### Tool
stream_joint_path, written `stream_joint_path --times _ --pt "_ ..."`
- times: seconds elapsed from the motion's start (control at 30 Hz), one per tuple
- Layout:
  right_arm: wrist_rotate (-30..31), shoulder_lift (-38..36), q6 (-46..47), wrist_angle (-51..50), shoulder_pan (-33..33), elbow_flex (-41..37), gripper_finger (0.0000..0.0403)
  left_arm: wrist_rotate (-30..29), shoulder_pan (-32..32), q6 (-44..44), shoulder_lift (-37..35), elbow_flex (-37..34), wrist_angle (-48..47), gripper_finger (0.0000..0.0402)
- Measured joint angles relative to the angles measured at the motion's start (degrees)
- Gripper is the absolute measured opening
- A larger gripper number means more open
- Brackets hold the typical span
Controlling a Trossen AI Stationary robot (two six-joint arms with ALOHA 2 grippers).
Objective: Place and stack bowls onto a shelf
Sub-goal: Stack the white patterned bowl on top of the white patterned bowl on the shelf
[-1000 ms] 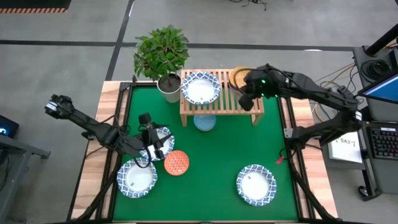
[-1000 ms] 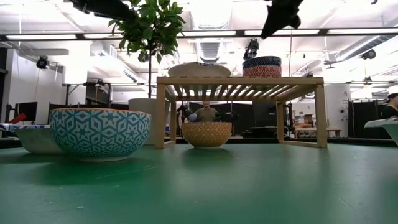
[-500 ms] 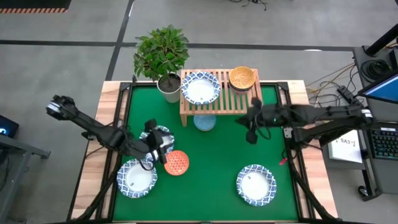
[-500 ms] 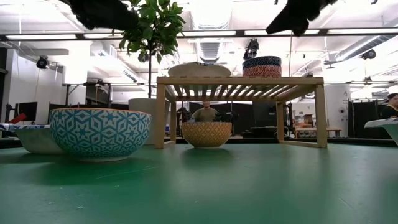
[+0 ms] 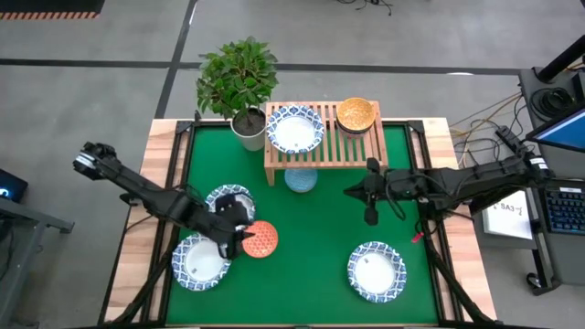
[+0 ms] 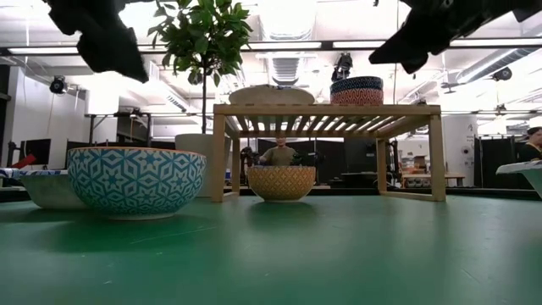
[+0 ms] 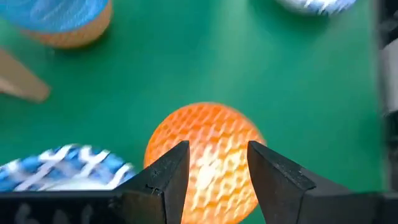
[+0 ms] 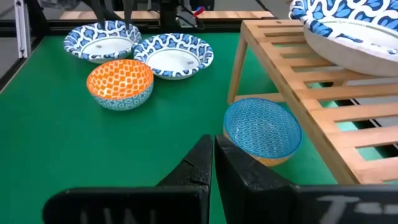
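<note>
Two tools: left tool (image 7: 214, 171) spread over the orange bowl (image 5: 260, 239); right tool (image 8: 213, 163) pressed together beside the shelf (image 5: 366, 151).

This is a robotics lab or workshop in a large industrial hall. A wood-edged desk (image 5: 163, 164) covered with green felt stands on a grey concrete floor (image 5: 110, 82) marked with dark lines. Beside it, cables (image 5: 475, 123) trail toward a keyboard (image 5: 559, 208) and a monitor (image 5: 559, 128). The low view looks across the green surface into an open room with ceiling strip lights (image 6: 292, 45), exposed ducts (image 6: 288, 68), more workbenches and a seated person (image 6: 279, 154) far behind. A potted plant (image 5: 238, 78) stands at the desk's back edge.
</note>
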Motion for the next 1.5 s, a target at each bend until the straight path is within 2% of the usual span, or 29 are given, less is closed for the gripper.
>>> stream_joint_path --times 0.2,0.33,0.5,0.7,1.0,1.23,1.5 --pt "0.0 -1.2 -0.3 0.0 0.0 -0.8 0.0009 5.3 -0.1 0.3 6.6 9.2 -20.8 0.0153" --pt "0.0 -1.2 -1.7 0.0 0.0 -1.0 0.0009 5.4 -0.2 1.2 11.1 12.2 -26.5 0.0176" --pt "0.0 -1.2 -3.5 0.0 0.0 -1.0 0.0009 8.5 -0.2 4.3 15.5 11.9 -26.9 0.0194" --pt "0.0 -1.1 -3.4 0.0 0.0 -1.5 0.0009 10.6 -0.1 4.2 18.4 11.4 -27.5 0.0184" --pt "0.0 -1.1 -0.8 0.0 0.0 -2.5 0.0009 10.4 0.1 2.9 20.3 9.5 -27.2 0.0163" --pt "-0.2 -1.1 0.5 0.0 0.0 -2.5 0.0009 10.3 0.3 -0.4 20.4 4.6 -21.9 0.0161" --pt "-0.2 -1.1 2.2 0.0 1.1 -2.5 0.0009 7.3 0.4 -2.5 20.4 2.9 -20.7 0.0159"
